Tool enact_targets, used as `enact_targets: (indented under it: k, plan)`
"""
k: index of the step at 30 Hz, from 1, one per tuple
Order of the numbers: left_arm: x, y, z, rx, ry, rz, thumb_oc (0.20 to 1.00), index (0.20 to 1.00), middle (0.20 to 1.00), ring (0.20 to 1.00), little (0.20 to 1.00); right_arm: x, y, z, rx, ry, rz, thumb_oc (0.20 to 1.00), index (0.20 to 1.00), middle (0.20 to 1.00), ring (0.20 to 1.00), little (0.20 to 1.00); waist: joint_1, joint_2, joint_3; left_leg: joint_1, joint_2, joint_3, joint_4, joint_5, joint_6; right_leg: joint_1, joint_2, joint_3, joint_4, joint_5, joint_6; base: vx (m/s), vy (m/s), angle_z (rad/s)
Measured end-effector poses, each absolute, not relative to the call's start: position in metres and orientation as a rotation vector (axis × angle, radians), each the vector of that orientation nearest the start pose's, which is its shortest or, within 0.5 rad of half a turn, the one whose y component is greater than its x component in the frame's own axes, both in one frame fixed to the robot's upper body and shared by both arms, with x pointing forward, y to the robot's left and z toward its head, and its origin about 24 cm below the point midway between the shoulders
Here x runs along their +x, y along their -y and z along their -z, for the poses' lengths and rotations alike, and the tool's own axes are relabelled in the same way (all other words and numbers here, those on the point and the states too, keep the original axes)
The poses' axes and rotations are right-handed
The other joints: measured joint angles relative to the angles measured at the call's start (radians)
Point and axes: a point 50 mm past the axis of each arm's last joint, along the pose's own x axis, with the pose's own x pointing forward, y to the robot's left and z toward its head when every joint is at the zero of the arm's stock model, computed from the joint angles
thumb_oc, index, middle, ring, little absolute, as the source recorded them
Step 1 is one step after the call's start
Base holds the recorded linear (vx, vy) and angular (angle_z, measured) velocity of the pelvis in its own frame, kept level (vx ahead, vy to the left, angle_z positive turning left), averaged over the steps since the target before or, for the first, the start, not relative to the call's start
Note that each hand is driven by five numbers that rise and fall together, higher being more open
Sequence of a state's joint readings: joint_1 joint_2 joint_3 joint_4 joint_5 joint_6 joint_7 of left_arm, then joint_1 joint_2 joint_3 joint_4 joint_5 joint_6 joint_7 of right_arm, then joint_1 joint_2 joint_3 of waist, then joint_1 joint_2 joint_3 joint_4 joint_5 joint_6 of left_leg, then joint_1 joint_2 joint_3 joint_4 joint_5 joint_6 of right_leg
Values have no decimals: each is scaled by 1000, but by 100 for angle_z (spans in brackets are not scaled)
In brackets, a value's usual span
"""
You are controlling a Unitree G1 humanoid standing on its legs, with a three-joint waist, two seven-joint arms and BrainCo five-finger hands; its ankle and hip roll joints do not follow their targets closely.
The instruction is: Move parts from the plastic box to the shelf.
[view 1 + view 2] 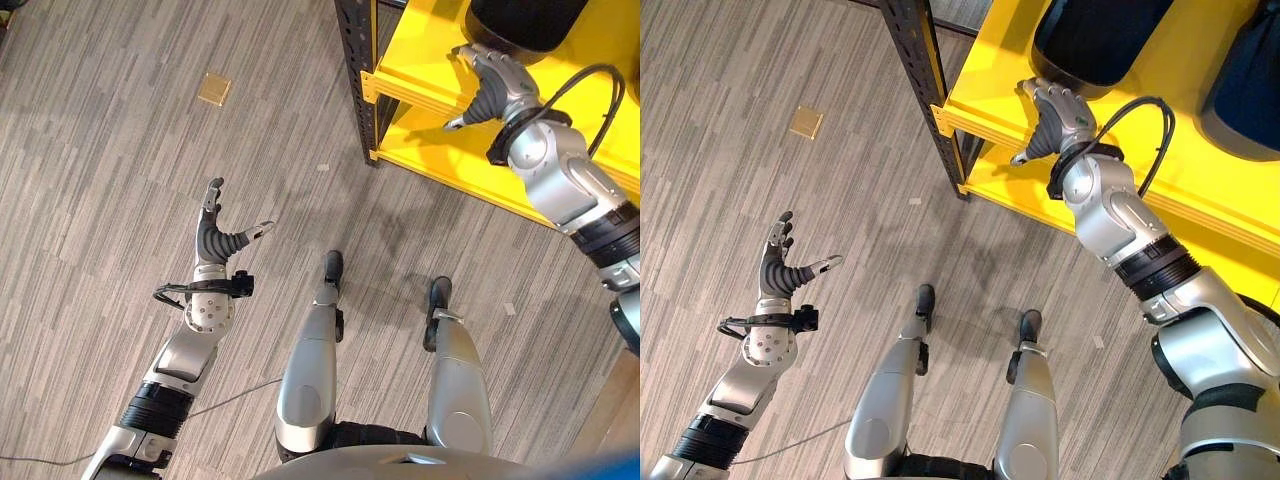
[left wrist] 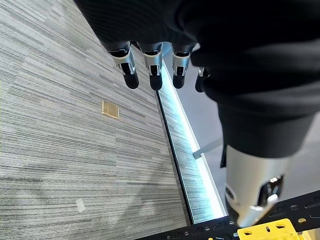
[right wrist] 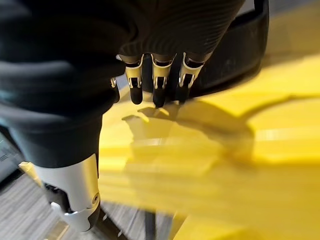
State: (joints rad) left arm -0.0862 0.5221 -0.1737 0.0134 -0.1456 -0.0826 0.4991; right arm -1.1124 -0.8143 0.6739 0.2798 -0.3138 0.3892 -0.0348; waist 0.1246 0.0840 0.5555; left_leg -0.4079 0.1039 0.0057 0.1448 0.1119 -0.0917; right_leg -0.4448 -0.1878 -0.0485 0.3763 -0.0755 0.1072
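Note:
A rounded black part (image 1: 525, 20) sits on the yellow shelf (image 1: 440, 130) at the upper right. My right hand (image 1: 490, 85) reaches onto the shelf with straight fingers, and its fingertips (image 3: 157, 85) are at the lower edge of the black part (image 3: 235, 55); it is open, holding nothing. A second dark part (image 1: 1250, 80) rests further right on the same shelf board (image 1: 1200, 170). My left hand (image 1: 213, 235) hangs over the floor at the left, open and empty, fingers (image 2: 150, 70) spread.
The shelf's black perforated upright (image 1: 355, 70) stands at its left corner. A small brass floor plate (image 1: 214, 88) lies in the grey striped carpet further left. A lower yellow shelf board (image 1: 1020, 190) shows below the right hand.

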Motion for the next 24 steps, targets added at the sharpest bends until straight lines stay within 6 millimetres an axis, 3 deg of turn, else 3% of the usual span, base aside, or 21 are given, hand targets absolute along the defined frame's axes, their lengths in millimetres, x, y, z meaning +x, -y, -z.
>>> enact_targets:
  k: [5,24]
  plan:
    - [265,-226,-86,357,193,-310,1000,1000,1000,1000,1000,373,196,-300,-1522,306,201,1000,1000,1000,1000,1000,5,-1,0,-16,0,-13,11,-1,0,1,0,-14,-5,1,-1,16,-34,7]
    - [265,-232,-90,380,202,-319,1000,1000,1000,1000,1000,377,204,-301,-1512,277,239,1000,1000,1000,1000,1000,4,-11,-2,-28,7,-15,35,-9,7,8,8,-14,-31,20,-7,1,-5,-1]
